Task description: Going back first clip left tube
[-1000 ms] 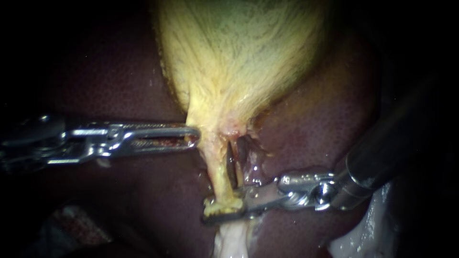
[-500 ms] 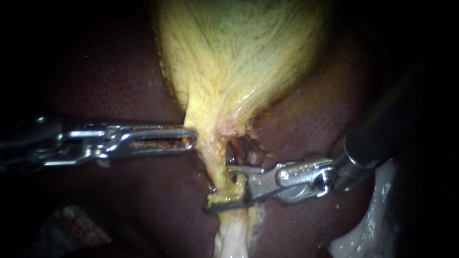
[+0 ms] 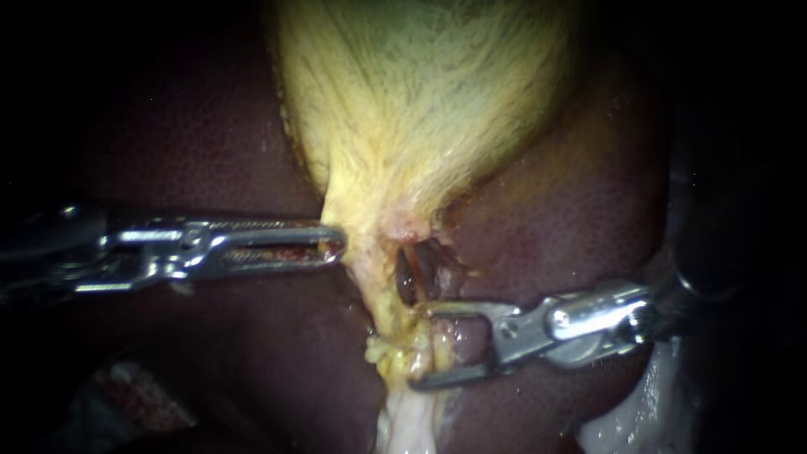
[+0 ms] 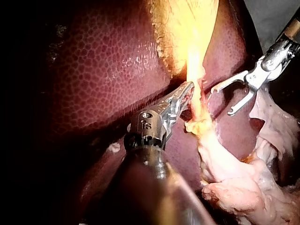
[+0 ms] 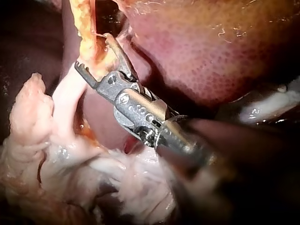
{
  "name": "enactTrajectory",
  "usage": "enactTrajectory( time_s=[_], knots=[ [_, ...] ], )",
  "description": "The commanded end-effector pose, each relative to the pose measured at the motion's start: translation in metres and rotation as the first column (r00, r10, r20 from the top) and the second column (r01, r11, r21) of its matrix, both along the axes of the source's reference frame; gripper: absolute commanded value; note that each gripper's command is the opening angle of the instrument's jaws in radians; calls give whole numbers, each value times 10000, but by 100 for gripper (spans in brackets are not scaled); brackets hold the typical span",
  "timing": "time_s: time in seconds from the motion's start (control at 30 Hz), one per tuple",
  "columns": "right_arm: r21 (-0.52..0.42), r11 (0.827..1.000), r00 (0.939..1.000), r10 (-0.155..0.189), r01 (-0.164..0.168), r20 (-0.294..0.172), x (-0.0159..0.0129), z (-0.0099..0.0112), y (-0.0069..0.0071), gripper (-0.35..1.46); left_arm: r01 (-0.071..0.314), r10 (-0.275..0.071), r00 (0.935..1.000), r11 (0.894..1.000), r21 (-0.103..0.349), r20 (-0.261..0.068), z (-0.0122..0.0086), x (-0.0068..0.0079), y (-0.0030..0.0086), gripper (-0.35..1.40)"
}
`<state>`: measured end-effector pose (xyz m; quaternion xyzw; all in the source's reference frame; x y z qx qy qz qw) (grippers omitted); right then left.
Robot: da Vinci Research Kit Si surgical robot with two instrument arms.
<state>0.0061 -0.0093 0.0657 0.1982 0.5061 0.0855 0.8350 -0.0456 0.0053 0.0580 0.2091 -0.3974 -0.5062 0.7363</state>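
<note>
Endoscope view: right instrument, hand spread apart, tips at upright left tube from its right; left instrument, hand clamped on gallbladder neck.

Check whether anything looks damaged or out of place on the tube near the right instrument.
The tube looks ragged just ahead of the open right instrument: crumbly yellow bits stick out of it there, while farther down it runs smooth and pale. No clip shows on it. Nothing else stands out.
</note>
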Motion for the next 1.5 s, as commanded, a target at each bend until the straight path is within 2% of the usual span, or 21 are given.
enactTrajectory(
  time_s=[0.03, 0.13, 0.33, 0.47, 0.57, 0.67, 0.97, 1.23, 1.5],
  knots=[
    [-84, 10000, 10000, 39, -38, 29, -6, -4, 5, 60, -5, 5, 10000, 10000, 0, 3, 2, 0, 0, -23],
    [-343, 9992, 9997, 194, -189, 140, -22, -15, 19, 60, -7, 7, 10000, 10000, -2, 4, 3, 0, 0, -23],
    [-825, 9966, 10000, 6, -3, 30, -46, -39, 32, 60, -9, 9, 10000, 10000, -8, 3, 6, 0, 0, -23],
    [-1058, 9941, 9989, -274, 232, -385, -51, -57, 37, 60, -16, 16, 10000, 10000, -21, 3, 10, 0, 0, -23],
    [-999, 9938, 9953, -567, 487, -788, -52, -71, 37, 60, -18, 18, 10000, 10000, -29, 1, 13, 0, 0, -23],
    [-1127, 9924, 9937, -604, 496, -939, -51, -79, 38, 60, -19, 20, 10000, 10000, -34, 1, 15, -1, 1, -23],
    [-1223, 9917, 9924, -546, 410, -1101, -51, -78, 41, 60, 8, -8, 10000, 9999, -111, -41, 35, -12, -1, -23],
    [-1330, 9903, 9917, -554, 398, -1163, -49, -77, 42, 60, -45, 45, 10000, 9999, -117, 13, 56, -35, -1, -23],
    [-1328, 9904, 9916, -532, 372, -1183, -49, -76, 43, 60, -134, 134, 9999, 9999, -90, 17, 61, -42, -5, -23]
  ],
)
